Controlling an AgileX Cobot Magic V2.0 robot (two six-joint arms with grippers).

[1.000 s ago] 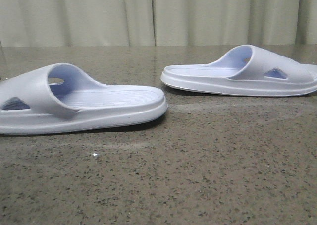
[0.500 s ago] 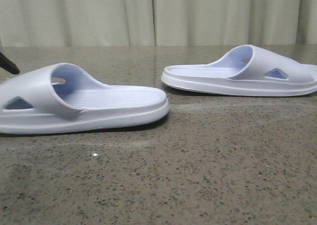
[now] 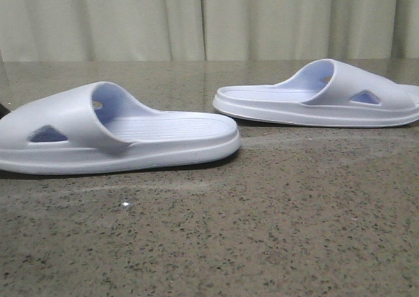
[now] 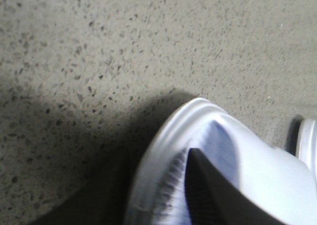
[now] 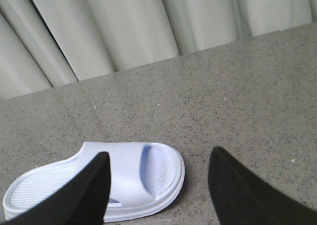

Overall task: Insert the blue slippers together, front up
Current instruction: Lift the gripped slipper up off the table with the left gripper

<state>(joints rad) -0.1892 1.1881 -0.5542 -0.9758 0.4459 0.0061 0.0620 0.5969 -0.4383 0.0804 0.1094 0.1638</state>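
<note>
Front view is showing both slippers lying sole-down and well apart on the speckled table (image 3: 262,231), the left slipper (image 3: 118,137) nearer, the right slipper (image 3: 321,94) farther back before the curtain (image 3: 209,19). Left gripper (image 4: 198,195) is pressing a dark finger (image 4: 213,190) into the left slipper's footbed; whether it is clamped I cannot tell. Right gripper (image 5: 156,185) is hanging spread wide and holding nothing above the right slipper.

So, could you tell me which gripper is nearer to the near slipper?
Left: the left gripper is at the near slipper; the right gripper hangs open above the far slipper.
</note>
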